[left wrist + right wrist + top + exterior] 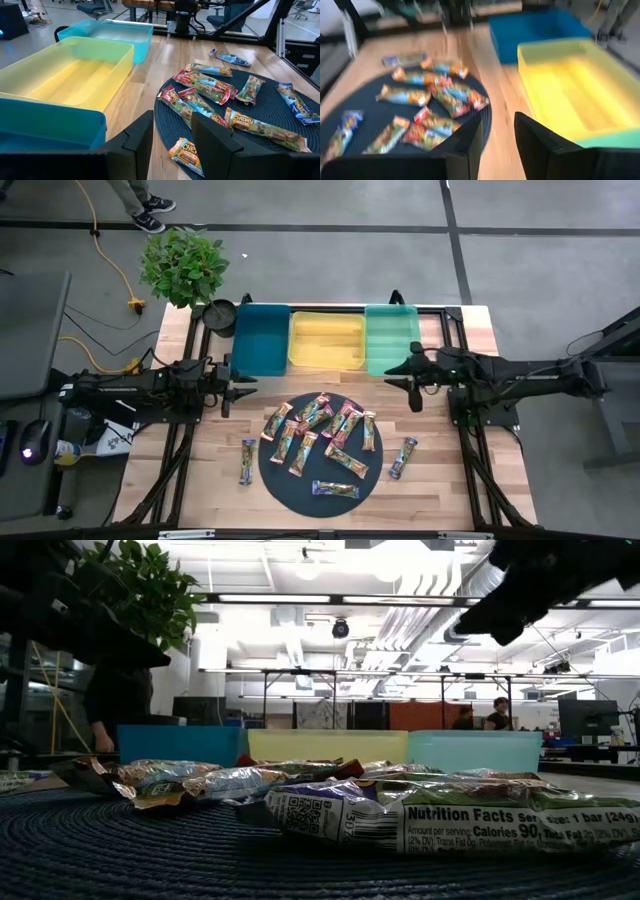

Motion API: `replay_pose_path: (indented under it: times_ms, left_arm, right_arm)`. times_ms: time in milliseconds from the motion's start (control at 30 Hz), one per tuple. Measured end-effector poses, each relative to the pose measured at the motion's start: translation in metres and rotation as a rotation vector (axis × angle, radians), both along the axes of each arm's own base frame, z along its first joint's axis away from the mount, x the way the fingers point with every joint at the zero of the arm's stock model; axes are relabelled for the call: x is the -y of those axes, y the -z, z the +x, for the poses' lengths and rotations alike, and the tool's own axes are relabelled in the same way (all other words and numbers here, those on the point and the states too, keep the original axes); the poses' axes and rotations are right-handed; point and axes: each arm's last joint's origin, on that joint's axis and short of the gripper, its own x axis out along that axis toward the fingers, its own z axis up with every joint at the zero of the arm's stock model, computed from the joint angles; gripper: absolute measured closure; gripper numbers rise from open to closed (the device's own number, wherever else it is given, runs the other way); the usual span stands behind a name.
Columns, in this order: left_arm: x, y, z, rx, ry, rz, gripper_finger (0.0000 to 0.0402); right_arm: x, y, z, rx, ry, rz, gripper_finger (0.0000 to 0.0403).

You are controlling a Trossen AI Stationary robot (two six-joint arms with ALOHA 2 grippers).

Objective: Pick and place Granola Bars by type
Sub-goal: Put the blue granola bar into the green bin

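Observation:
Several granola bars [320, 435] in blue, orange-green and pink-red wrappers lie flat on a dark round mat [300, 485]. One blue bar [247, 461] lies on the wood left of the mat, and another [402, 458] lies on the wood to its right. Blue [261, 338], yellow [326, 340] and green [392, 338] trays stand in a row at the far edge. My left gripper [243, 387] hovers open by the blue tray's near corner, pointing right. My right gripper [398, 373] hovers open near the green tray, pointing left. Both wrist views show empty fingers, the left gripper [172, 137] and the right gripper [497, 140].
A potted plant [183, 265] stands at the table's far left corner. A person's feet [150, 210] show on the floor beyond. Bare wood lies between the trays and the mat.

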Motion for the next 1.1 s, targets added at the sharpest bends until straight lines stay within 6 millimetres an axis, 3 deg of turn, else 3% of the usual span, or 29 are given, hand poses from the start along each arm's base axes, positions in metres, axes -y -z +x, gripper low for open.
replay_pose_path:
  times_ms: [300, 533, 800, 1100]
  left_arm:
    - [0.0, 0.0, 0.0, 0.0, 0.0, 0.0, 0.027]
    - [0.0, 0.0, 0.0, 0.0, 0.0, 0.0, 0.027]
    - [0.0, 0.0, 0.0, -0.001, 0.0, 0.0, 0.027]
    - [0.0, 0.0, 0.0, 0.0, 0.0, 0.0, 0.027]
  right_arm:
    - [0.001, -0.025, 0.023, -0.326, -0.013, 0.08, 0.0304]
    - [-0.012, -0.036, 0.028, -0.395, -0.29, 0.138, 0.0304]
    - [-0.045, -0.028, 0.017, -0.488, -0.634, -0.039, 0.0304]
    - [-0.073, -0.005, 0.012, -0.556, -0.796, -0.168, 0.0304]
